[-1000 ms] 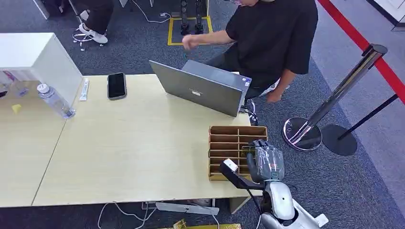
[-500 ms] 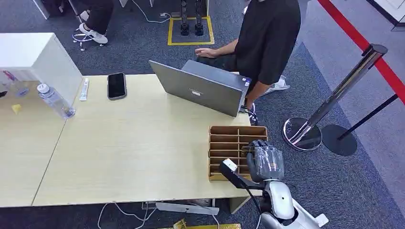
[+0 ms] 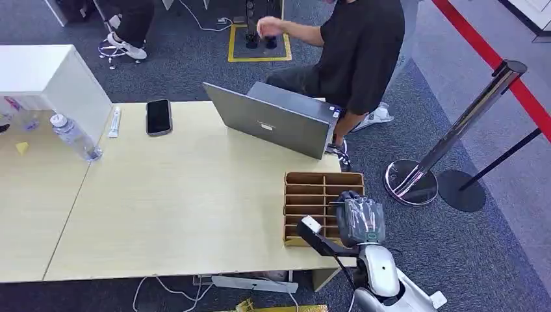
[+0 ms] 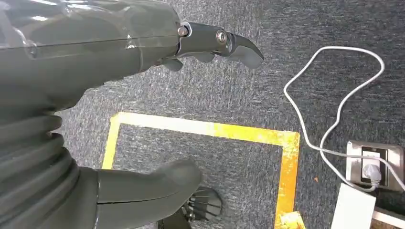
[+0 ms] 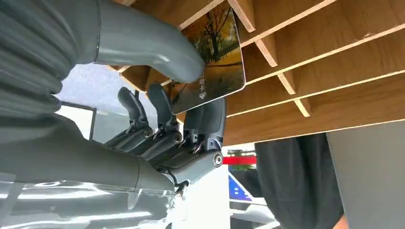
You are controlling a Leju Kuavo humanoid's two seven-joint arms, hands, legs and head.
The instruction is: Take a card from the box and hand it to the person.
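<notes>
A wooden box (image 3: 312,188) with several slots sits at the table's near right corner. My right hand (image 3: 359,219) hovers over its right side. The right wrist view shows my right hand (image 5: 167,105) pinching a card (image 5: 217,62) with an autumn tree picture between thumb and fingers, the card's far end still among the slots of the box (image 5: 325,71). A person (image 3: 360,52) in a black shirt sits beyond the table, behind the laptop, one arm raised away from me. My left hand (image 4: 143,95) hangs over the floor, fingers apart, holding nothing.
An open grey laptop (image 3: 273,120) stands just beyond the box. A black phone (image 3: 158,116), a water bottle (image 3: 73,137) and a white cabinet (image 3: 45,78) are at the far left. A chrome stanchion (image 3: 448,143) stands right of the table (image 3: 182,208).
The person has straightened and lifted an arm off the laptop area toward the back. My right hand has stayed over the box, barely shifting.
</notes>
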